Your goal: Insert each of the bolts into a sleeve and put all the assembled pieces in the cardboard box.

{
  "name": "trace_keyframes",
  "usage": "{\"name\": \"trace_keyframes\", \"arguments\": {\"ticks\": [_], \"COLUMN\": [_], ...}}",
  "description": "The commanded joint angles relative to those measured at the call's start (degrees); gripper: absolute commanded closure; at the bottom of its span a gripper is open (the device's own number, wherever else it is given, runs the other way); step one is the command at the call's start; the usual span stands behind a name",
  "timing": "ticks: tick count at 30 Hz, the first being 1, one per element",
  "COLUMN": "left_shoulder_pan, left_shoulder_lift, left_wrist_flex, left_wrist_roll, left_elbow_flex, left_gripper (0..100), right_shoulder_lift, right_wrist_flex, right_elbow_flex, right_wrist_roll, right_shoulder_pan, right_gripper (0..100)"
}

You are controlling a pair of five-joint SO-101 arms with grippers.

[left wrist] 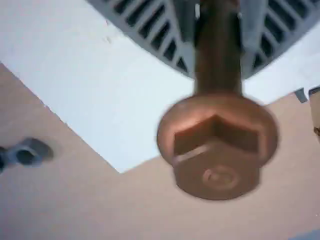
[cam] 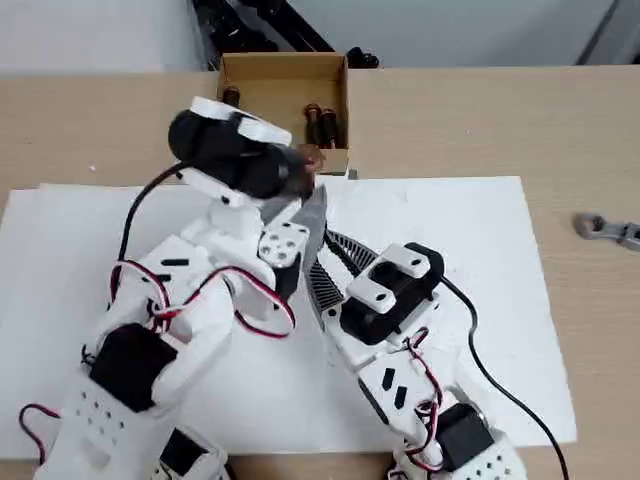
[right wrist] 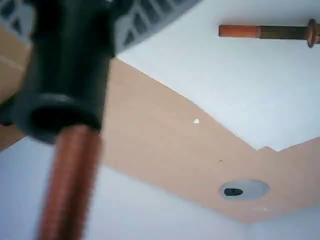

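Between the jaws of the left gripper [left wrist: 218,25] a copper bolt [left wrist: 216,145] is clamped by its shank. Its flanged hexagonal head hangs out past the fingertips, the upper shank is cut off at the frame edge, and a round stamp on the head's face is too blurred to read. The right gripper [right wrist: 75,30] grasps a black sleeve [right wrist: 65,90] whose far end is cut off. A threaded shank [right wrist: 70,185] pokes out of the sleeve's open end beyond the jaws, and I cannot tell whether it belongs to the same bolt. From above, both pairs of jaws meet just short of the cardboard box [cam: 283,68], and the arms largely hide what they hold. Past the jaws, assembled pieces [cam: 320,125] lie in the box, partly covered by the left arm. Well off from the right jaws a loose bolt [right wrist: 270,31] lies on the white sheet [cam: 450,230], its head clipped by the frame. A grey wrench [cam: 605,228] rests on the table [cam: 580,120], well apart from both grippers.
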Motion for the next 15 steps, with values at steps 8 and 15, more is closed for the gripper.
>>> {"name": "trace_keyframes", "arguments": {"ticks": [8,15], "left_shoulder_pan": [-0.7,-0.7], "left_shoulder_lift": [-0.3,-0.3], "left_wrist_flex": [-6.6,-6.2], "left_wrist_roll": [1.1,2.5], "left_elbow_flex": [3.3,3.5], "left_gripper": [99,99], "right_shoulder_lift": [-0.6,-0.6], "right_wrist_flex": [-0.9,-1.0], "right_elbow_flex": [-0.6,-0.6], "right_wrist_roll": [-0.6,-0.6], "right_shoulder_pan": [0.7,0.7], "right_gripper": [99.7,99.7]}}
